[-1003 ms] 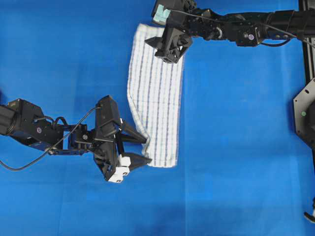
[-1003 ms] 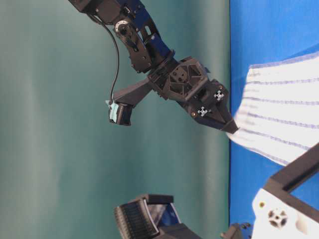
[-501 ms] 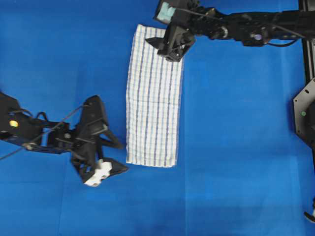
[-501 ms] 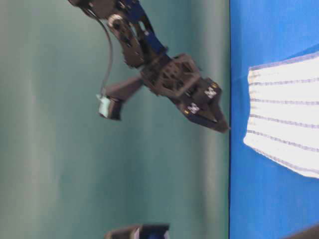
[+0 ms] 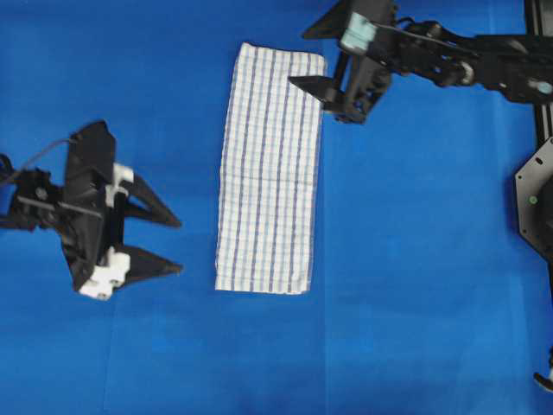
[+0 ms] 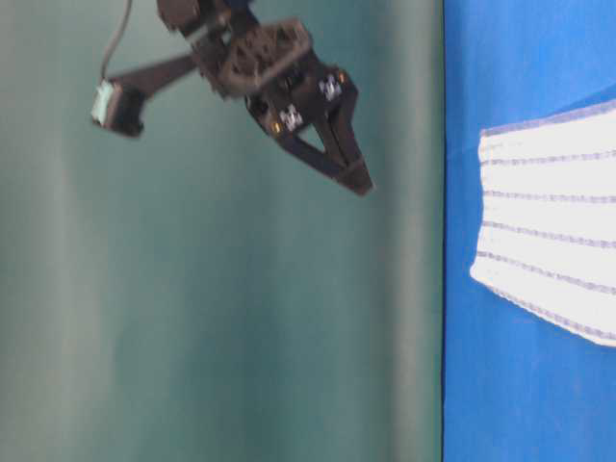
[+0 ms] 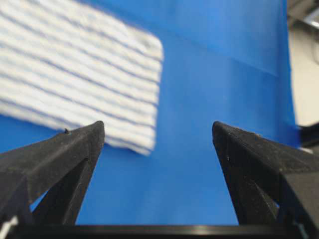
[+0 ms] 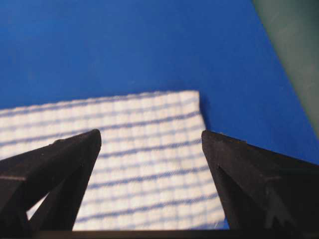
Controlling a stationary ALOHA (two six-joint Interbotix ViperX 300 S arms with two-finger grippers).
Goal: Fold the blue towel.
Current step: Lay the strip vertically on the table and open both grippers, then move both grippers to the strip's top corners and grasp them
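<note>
Blue cloth covers the desk [image 5: 415,303] you are working over, and the blue-striped white towel [image 5: 270,169] lies flat on it as a long narrow strip, hems squared. To the towel's left, your left gripper [image 5: 169,245] sits well apart from the towel's near corner, its jaws spread wide and holding nothing. At the towel's far right corner, your right gripper [image 5: 320,93] hangs just beside the edge, clear above the desk in the table-level view, jaws likewise wide and empty. Through the right wrist camera you see the towel's corner between the fingers [image 8: 55,169].
</note>
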